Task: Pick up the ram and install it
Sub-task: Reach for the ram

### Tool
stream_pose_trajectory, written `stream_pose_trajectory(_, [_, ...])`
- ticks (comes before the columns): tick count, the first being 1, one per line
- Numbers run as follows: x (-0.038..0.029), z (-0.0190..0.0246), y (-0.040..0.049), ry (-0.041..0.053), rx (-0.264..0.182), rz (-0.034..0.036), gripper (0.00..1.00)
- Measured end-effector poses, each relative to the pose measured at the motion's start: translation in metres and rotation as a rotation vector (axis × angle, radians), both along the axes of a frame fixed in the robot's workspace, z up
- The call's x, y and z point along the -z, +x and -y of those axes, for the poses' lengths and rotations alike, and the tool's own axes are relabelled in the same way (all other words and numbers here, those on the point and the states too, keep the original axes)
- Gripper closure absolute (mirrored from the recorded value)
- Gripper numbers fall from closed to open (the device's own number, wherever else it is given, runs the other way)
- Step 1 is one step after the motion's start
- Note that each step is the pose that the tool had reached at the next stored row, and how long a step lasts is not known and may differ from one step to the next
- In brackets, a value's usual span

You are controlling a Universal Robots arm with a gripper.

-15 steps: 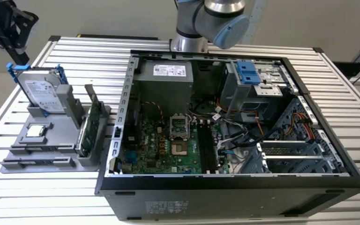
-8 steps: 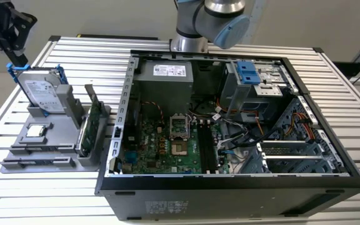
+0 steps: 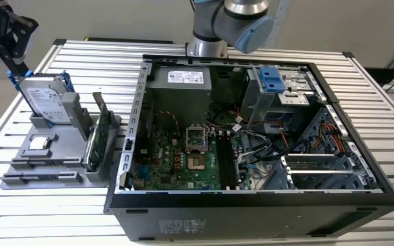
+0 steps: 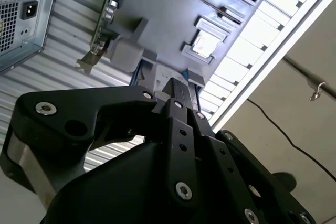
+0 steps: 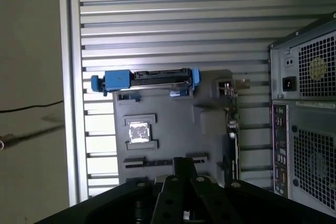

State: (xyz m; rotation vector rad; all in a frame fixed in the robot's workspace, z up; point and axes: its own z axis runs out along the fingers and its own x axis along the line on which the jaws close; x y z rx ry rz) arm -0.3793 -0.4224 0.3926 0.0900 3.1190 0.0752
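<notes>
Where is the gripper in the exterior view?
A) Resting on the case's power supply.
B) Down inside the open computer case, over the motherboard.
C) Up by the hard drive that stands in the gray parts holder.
C: the gripper hangs just above the blue-framed hard drive in the gray holder at the exterior view's left, outside the computer case.

The exterior view looks down from high onto the open computer case (image 3: 252,128) and slatted table (image 3: 60,215), wide and distant, with the claw (image 3: 19,69) at the exterior view's far left. Both wrist views sit close behind the claw, facing the grey tray (image 5: 168,114) beneath it: the first wrist view squarely, the second wrist view aslant. All three share that tray and the case.
</notes>
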Motion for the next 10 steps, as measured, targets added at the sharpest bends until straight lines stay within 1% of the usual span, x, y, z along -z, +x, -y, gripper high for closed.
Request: stream_pose_trajectory(10, [0.0, 0.011, 0.0, 0.0, -0.006, 0.0, 1.0])
